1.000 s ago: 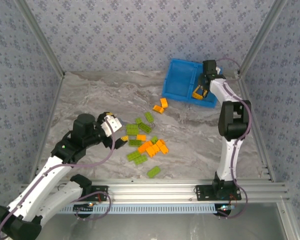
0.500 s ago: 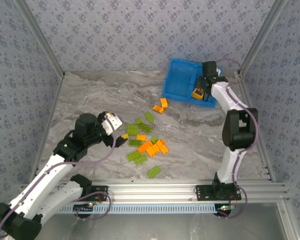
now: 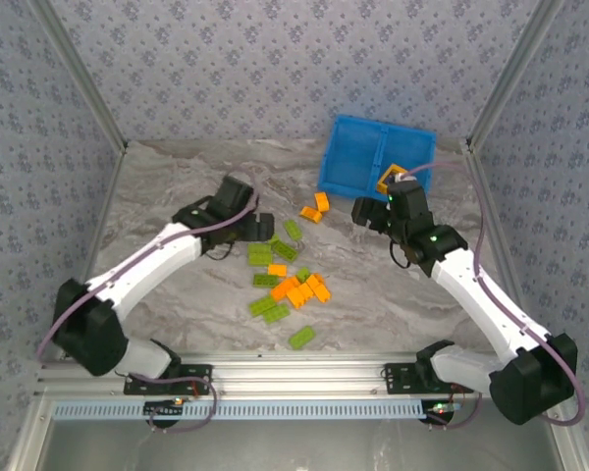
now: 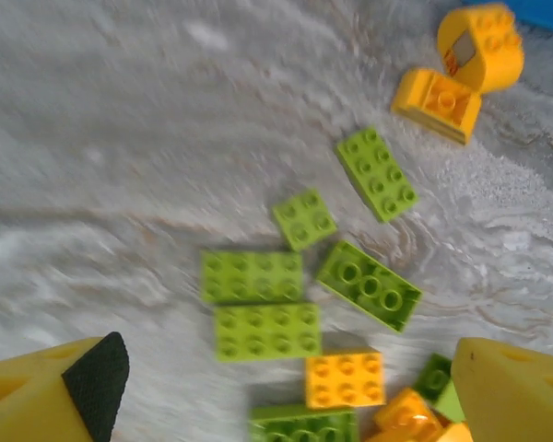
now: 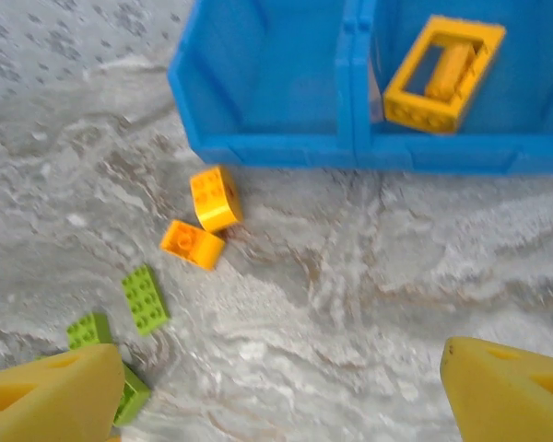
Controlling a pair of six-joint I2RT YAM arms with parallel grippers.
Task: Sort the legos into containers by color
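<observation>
Hovering over the marbled desk [image 3: 373, 304], my left end effector [image 4: 286, 391] is hanging wide open and empty above the scattered green and orange legos [image 3: 290, 285]. My right end effector [image 5: 281, 387], fingers likewise spread and gripping nothing, is facing the blue tray [image 5: 267, 147], where an orange frame piece [image 5: 442, 74] is lying in the right compartment [image 5: 535, 92].

Green and orange bricks [image 3: 287, 285] lie mixed in the middle of the table [image 3: 177, 186]. The blue tray [image 3: 348, 162] by its far right corner holds one orange frame [image 5: 440, 74].
</observation>
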